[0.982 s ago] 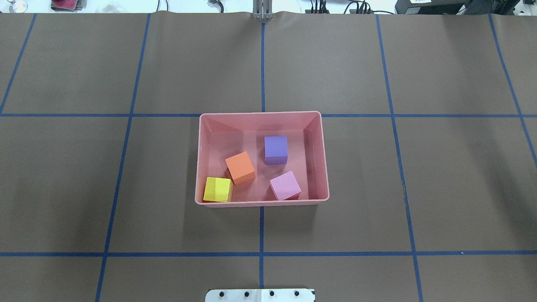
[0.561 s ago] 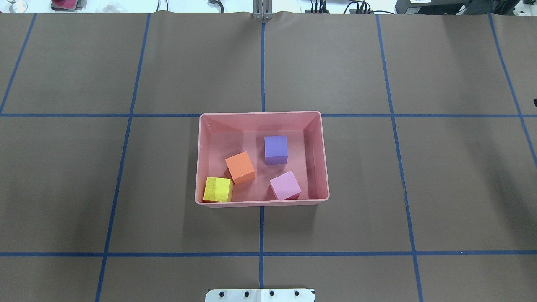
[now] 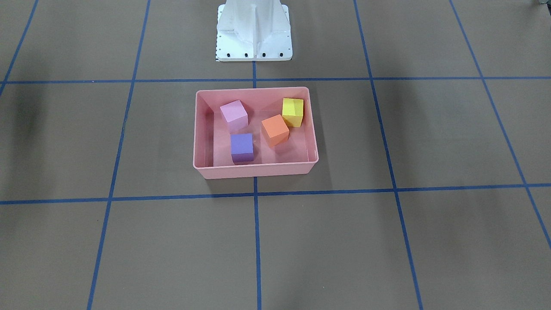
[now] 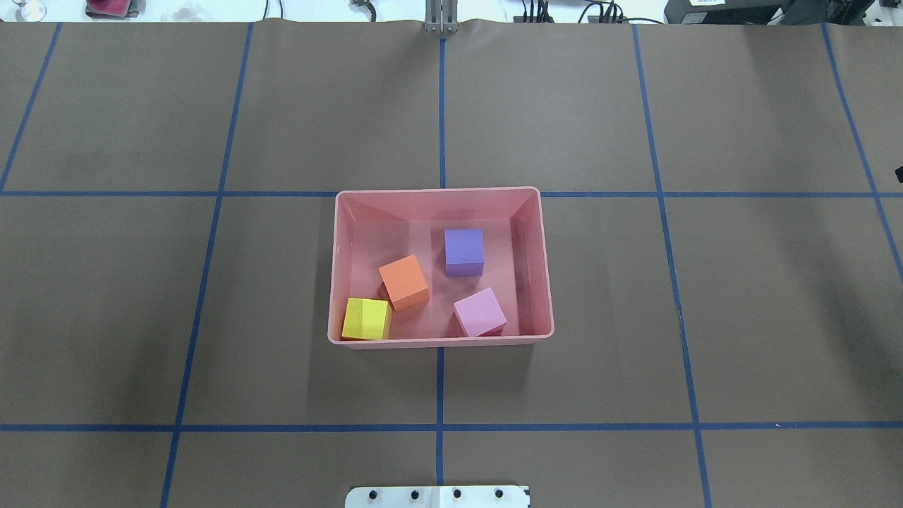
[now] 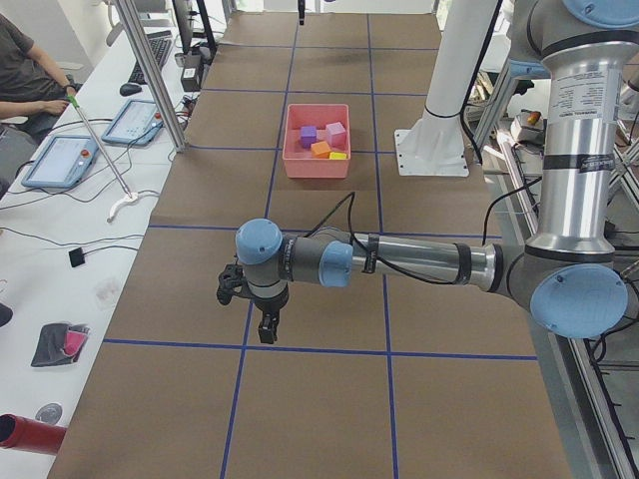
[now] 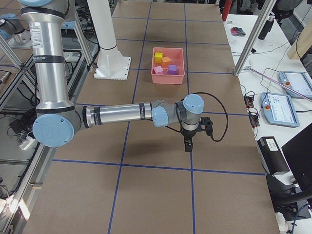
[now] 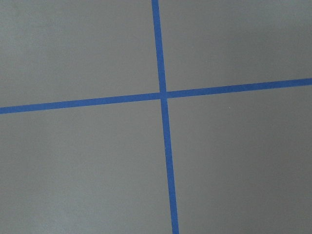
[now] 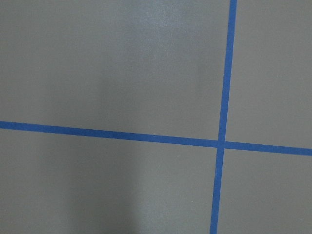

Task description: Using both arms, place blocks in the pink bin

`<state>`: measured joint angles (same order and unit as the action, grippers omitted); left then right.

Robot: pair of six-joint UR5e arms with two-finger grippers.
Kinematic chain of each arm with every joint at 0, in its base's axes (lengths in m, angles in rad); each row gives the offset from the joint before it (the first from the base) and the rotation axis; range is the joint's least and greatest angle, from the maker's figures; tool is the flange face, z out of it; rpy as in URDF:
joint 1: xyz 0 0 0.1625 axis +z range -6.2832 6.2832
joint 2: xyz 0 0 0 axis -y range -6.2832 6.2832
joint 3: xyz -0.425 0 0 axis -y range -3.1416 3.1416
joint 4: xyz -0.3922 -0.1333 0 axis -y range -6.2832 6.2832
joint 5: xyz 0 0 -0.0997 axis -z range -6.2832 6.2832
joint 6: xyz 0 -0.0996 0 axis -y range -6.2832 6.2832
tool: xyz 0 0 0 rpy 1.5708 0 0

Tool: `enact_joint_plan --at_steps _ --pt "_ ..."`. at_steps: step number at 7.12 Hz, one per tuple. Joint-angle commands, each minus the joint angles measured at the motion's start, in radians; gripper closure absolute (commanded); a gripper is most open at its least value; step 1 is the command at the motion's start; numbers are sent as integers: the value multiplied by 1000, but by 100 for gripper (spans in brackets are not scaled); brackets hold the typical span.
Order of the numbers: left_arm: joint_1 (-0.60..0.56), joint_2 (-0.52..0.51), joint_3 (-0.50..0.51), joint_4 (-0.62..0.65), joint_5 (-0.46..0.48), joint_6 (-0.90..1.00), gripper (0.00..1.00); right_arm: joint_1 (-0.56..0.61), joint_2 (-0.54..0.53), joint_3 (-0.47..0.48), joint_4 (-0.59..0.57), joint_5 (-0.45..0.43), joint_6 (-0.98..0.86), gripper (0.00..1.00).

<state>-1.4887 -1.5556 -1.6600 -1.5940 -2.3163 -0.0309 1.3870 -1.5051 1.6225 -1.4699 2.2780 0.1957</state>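
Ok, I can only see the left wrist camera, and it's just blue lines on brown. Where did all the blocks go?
Observer: They're all inside the pink bin: the yellow block, the orange block, the purple block and the lilac block.
Operator: Is my arm close to them?
Observer: No. The left gripper hangs over the table far from the bin, toward the robot's left end.
Operator: And the other arm?
Observer: The right gripper points down toward the opposite end, also far from the bin.
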Motion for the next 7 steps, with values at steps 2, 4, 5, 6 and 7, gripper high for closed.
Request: enact_joint_plan --at_steps 2,4,5,6,7 --pt "1 -3 2 -4 -2 -1 0 -3 3 -3 -67 6 -93 1" --pt "1 -3 3 -9 -8 -1 0 -3 5 -9 -70 14 -96 1" --pt "1 -3 3 -11 -11 -1 0 -3 5 -10 -70 17 -96 1" --pt "1 -4 -1 -11 -12 -1 0 3 5 -10 -70 40 -94 1" --pt "1 -4 -3 -11 -12 -1 0 4 3 -10 -70 47 -94 1"
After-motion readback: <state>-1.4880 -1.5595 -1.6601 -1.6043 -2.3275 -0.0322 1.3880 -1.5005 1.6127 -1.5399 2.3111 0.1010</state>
